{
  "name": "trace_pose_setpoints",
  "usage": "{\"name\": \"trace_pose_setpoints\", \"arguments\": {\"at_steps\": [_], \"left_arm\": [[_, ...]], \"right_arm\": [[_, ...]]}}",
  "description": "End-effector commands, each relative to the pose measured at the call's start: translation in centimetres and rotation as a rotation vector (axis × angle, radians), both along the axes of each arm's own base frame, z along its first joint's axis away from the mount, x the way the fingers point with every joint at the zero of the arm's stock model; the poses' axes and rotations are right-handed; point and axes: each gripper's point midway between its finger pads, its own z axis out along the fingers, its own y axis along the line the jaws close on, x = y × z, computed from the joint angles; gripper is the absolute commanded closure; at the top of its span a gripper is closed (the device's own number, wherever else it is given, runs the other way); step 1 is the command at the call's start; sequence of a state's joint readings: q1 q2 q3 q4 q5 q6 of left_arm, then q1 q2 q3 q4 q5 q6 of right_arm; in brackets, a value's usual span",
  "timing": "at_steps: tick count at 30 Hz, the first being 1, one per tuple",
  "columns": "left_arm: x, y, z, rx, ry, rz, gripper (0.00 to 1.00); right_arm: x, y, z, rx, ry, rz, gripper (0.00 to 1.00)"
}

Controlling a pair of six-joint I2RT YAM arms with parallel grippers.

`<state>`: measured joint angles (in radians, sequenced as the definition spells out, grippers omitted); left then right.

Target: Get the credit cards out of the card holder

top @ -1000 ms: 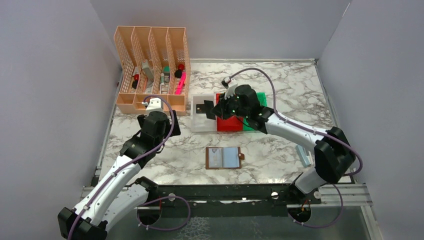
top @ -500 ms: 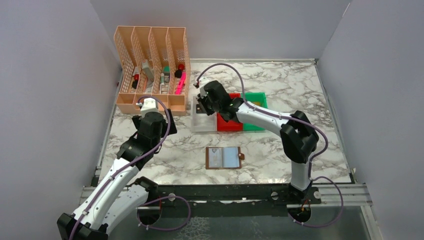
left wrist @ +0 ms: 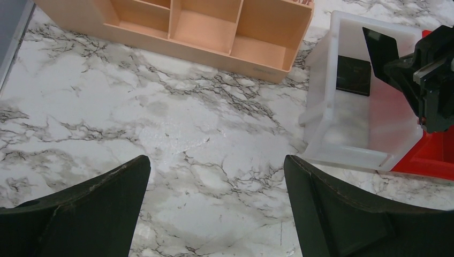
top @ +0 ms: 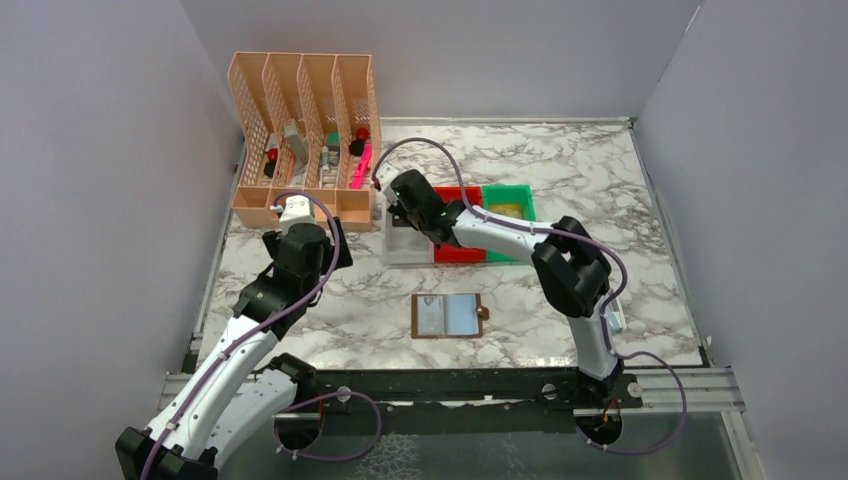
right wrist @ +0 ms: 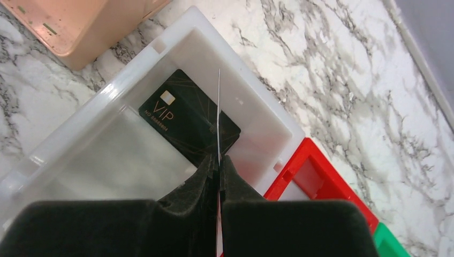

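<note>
Over the white bin point(right wrist: 107, 155), our right end effector point(right wrist: 218, 163) is pinched together on the held card point(right wrist: 219, 107). From the wrist we see that card edge-on, standing upright above the bin. Below it the black VIP card point(right wrist: 187, 120) lies flat on the bin's floor, by the far wall.

We'd call this the drop-off: one credit card out of the holder, about to go in. To do it well, we want the card's lower edge down inside the walls before the fingers part. A slight tilt should help it fall flat on the bare floor beside the black one, not catch on the rim.

Now the edges. The orange organizer point(top: 300, 140) stands just beside the bin's left side. The red bin point(top: 455, 252) touches its right side, with the green bin point(top: 510, 190) beyond. So we reckon our cleanest way out is straight up.

Our left end effector point(left wrist: 217, 160) hangs with fingers wide apart over the bare marble tabletop point(left wrist: 160, 107), gripping nothing. It sits near the bin's left wall, so we'd mind any sideways swing.

The card holder point(top: 447, 316) lies open on the tabletop nearer the arm bases, well apart from both arms. Whether cards remain in its pockets is too small to tell.
</note>
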<state>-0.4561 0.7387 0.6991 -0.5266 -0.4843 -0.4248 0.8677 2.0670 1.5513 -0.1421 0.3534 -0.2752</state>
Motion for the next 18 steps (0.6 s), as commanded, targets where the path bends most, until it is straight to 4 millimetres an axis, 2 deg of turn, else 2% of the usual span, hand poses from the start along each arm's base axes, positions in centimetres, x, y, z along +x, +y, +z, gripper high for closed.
{"name": "trace_pose_setpoints", "arguments": {"at_steps": [1, 9, 18], "left_arm": [[0.0, 0.4, 0.3, 0.004, -0.002, 0.014, 0.02], [0.1, 0.5, 0.2, 0.003, -0.001, 0.018, 0.02], [0.1, 0.5, 0.1, 0.001, 0.002, 0.014, 0.02]], "right_arm": [[1.9, 0.1, -0.3, -0.098, -0.088, 0.028, 0.92], [3.2, 0.3, -2.2, -0.198, -0.15, 0.078, 0.84], [1.9, 0.6, -4.3, -0.22, -0.084, 0.155, 0.78]]}}
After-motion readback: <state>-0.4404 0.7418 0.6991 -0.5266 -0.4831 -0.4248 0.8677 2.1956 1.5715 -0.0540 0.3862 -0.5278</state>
